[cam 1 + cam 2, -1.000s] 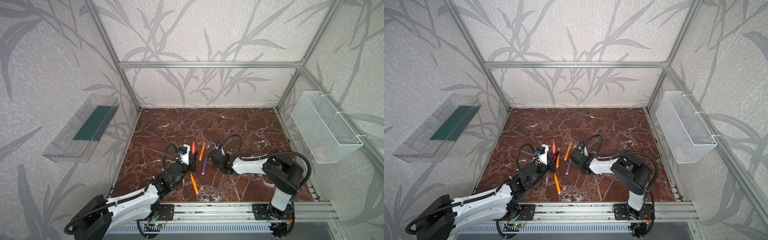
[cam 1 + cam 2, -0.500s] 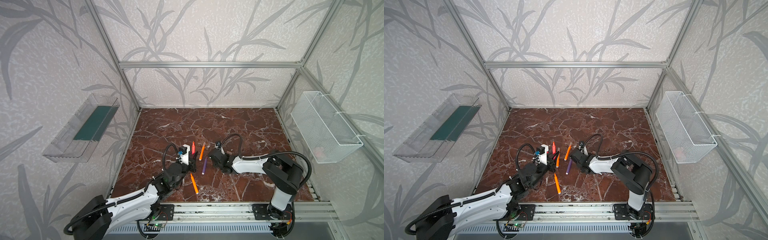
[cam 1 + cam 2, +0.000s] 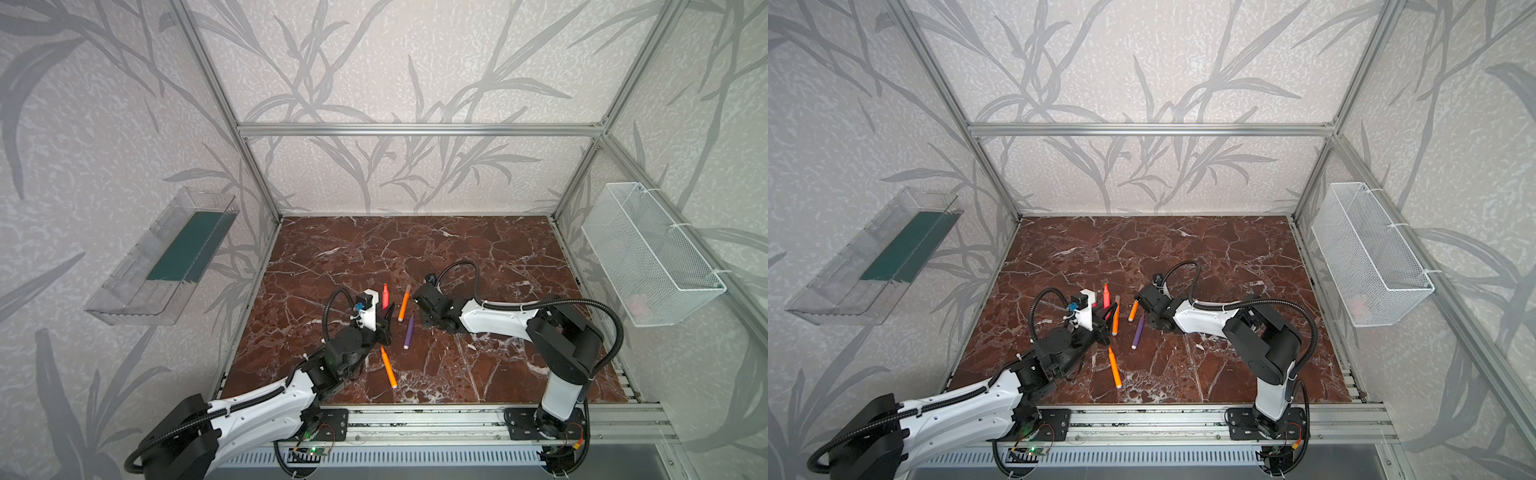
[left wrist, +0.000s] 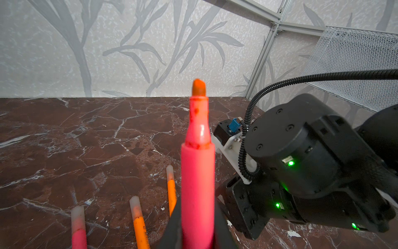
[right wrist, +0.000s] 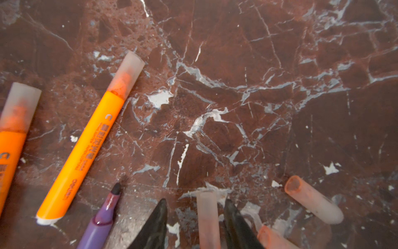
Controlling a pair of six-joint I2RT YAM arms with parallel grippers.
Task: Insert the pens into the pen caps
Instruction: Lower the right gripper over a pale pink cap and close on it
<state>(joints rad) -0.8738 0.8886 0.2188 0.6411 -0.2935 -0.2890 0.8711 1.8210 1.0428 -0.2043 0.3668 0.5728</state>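
We find the left gripper (image 4: pixel 198 230) clamped tight on a pink-red pen (image 4: pixel 198 176). It stands upright between the dark fingers (image 4: pixel 172 226), its bare, orange-stained tip pointing up and clear of the marble table (image 4: pixel 64 133). In a top view the same pen (image 3: pixel 385 296) rises a little left of the table's middle.

The right gripper (image 5: pixel 196 202) hangs low over the marble with its jaws partly apart, straddling a pen cap (image 5: pixel 207 220) that lies flat on the table. One finger sits close against the cap, while the other stands off with a strip of marble showing between (so we read no grip on it). Two loose caps lie near the closer finger: a second cap (image 5: pixel 312 200) with its open mouth stained orange, and a third cap (image 5: pixel 273 239) partly cut off by the picture's edge.

On the gripper's other side lies the purple pen (image 5: pixel 101 217), uncapped, its dark tip on the marble. Just beside it is a capped orange pen (image 5: pixel 92 138), and past that a second orange pen (image 5: pixel 13 129), also capped. In a top view the purple pen lies between the two grippers, and a front orange pen (image 3: pixel 388 367) lies alone nearer the rail. The left wrist view also shows a capped pink-red pen (image 4: pixel 78 228) lying on the table.
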